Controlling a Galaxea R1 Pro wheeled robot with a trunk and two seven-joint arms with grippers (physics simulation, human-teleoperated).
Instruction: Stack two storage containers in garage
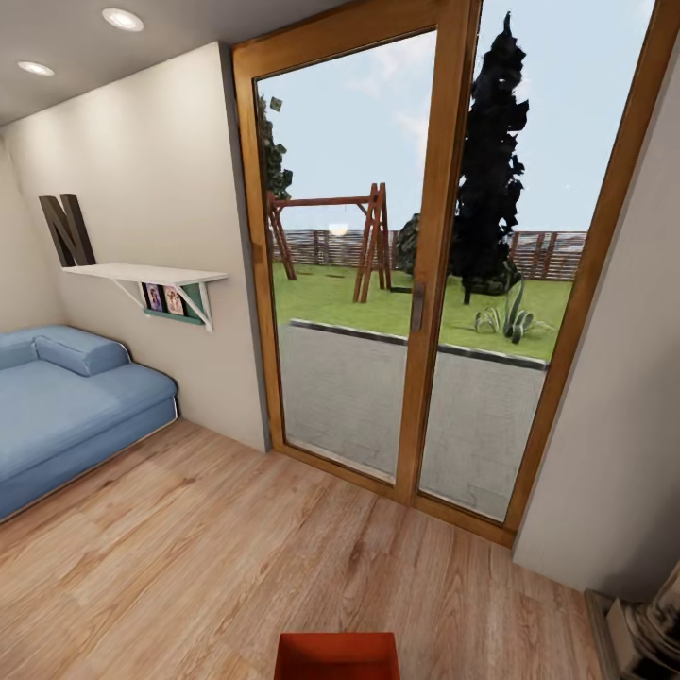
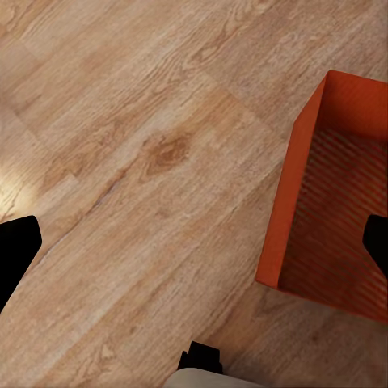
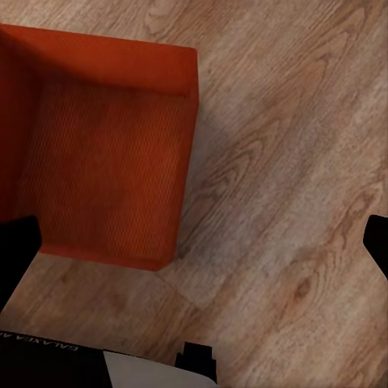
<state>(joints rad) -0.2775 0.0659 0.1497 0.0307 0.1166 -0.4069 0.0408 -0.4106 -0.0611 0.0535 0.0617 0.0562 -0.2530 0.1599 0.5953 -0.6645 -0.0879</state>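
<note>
One orange-red open-top storage container [image 1: 337, 655] shows at the bottom middle of the head view, over the living room's light wood plank floor [image 1: 236, 557]. The second container is out of view. In the left wrist view the container [image 2: 335, 210] lies to one side; my left gripper [image 2: 198, 250] is open, with one dark fingertip [image 2: 377, 242] over the bin's inside and the other over bare planks. In the right wrist view the same bin [image 3: 105, 153] is seen; my right gripper [image 3: 198, 250] is open too, one fingertip [image 3: 16, 255] at the bin's edge.
A wood-framed glass sliding door [image 1: 425, 283] stands straight ahead, with a garden behind it. A blue sofa [image 1: 66, 406] sits at the left under a white shelf [image 1: 142, 274]. A plain wall [image 1: 623, 425] and a stone-coloured object [image 1: 652, 623] close the right side.
</note>
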